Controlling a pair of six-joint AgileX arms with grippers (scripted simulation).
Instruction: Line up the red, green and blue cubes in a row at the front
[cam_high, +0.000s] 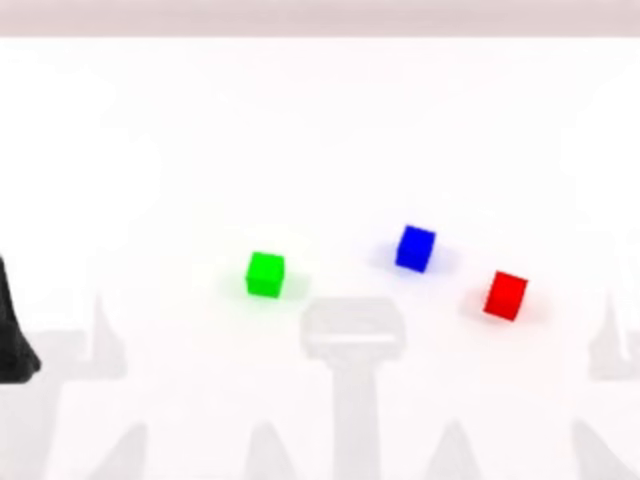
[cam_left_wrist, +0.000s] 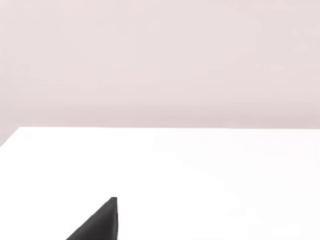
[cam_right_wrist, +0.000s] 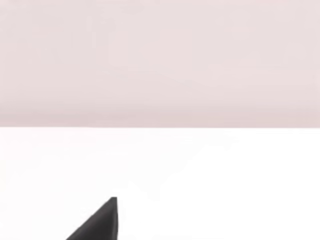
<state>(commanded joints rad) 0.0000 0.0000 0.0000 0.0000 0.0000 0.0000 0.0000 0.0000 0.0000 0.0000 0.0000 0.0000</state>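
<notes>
**Three cubes loose, nothing yet picked up**

Three cubes sit scattered across the middle of the white tabletop (cam_high: 150, 120), none held. The green cube (cam_high: 265, 274) lies left of centre. The blue cube (cam_high: 415, 248) is right of centre and a little farther back. The red cube (cam_high: 505, 295) is just beside the blue one, farther right and nearer the front. They form a loose, uneven line: blue sits back from the other two, and the gap from green to blue is wider than that from blue to red.

Only a dark part of the left arm (cam_high: 12, 335) shows, at the left edge of the top view, well apart from every cube. The right arm is not seen from above. Each wrist view shows only bare tabletop, a pale wall and one dark fingertip, left tool (cam_left_wrist: 100, 222) and right tool (cam_right_wrist: 100, 222); I cannot tell whether either is wide or narrow. No cube appears in either wrist view.

In my judgement the task stands at its start, with both arms parked. The next move calls for choosing a cube, likely the red one for the right arm as it lies on that side, reaching over it with fingers spread, then descending squarely, since each cube is small.
</notes>
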